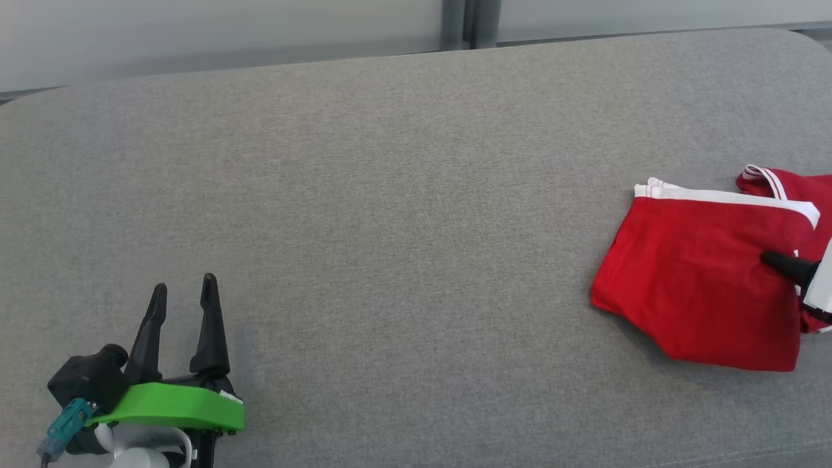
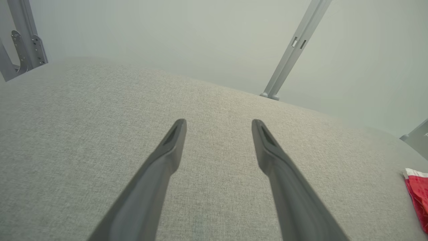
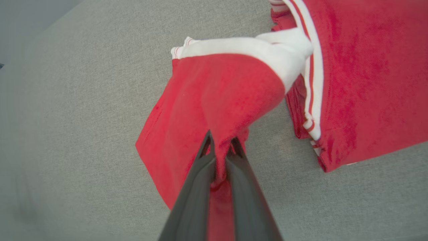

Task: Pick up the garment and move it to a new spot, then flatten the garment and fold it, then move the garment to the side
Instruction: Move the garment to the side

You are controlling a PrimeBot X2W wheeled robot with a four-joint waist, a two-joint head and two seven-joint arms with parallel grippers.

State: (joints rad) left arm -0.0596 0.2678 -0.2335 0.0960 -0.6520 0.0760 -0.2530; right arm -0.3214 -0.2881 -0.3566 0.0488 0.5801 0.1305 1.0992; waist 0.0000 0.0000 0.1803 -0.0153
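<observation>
The garment (image 1: 695,286) is red with white trim and lies at the far right of the grey cushioned surface; a corner of the garment (image 2: 418,195) also shows at the right edge of the left wrist view. My right gripper (image 3: 220,147) is shut on a pinched fold of the red garment (image 3: 214,100), which rises off the surface toward the fingers. In the head view a dark fingertip of the right gripper (image 1: 780,261) rests on the cloth. My left gripper (image 1: 183,292) stands open and empty at the lower left, far from the garment; its fingers (image 2: 167,150) spread wide.
The grey fabric surface (image 1: 403,214) stretches wide between the two arms. Pale wall panels and a grey metal post (image 1: 469,23) stand behind its far edge. Another slanted post (image 2: 294,50) rises beyond the surface in the left wrist view.
</observation>
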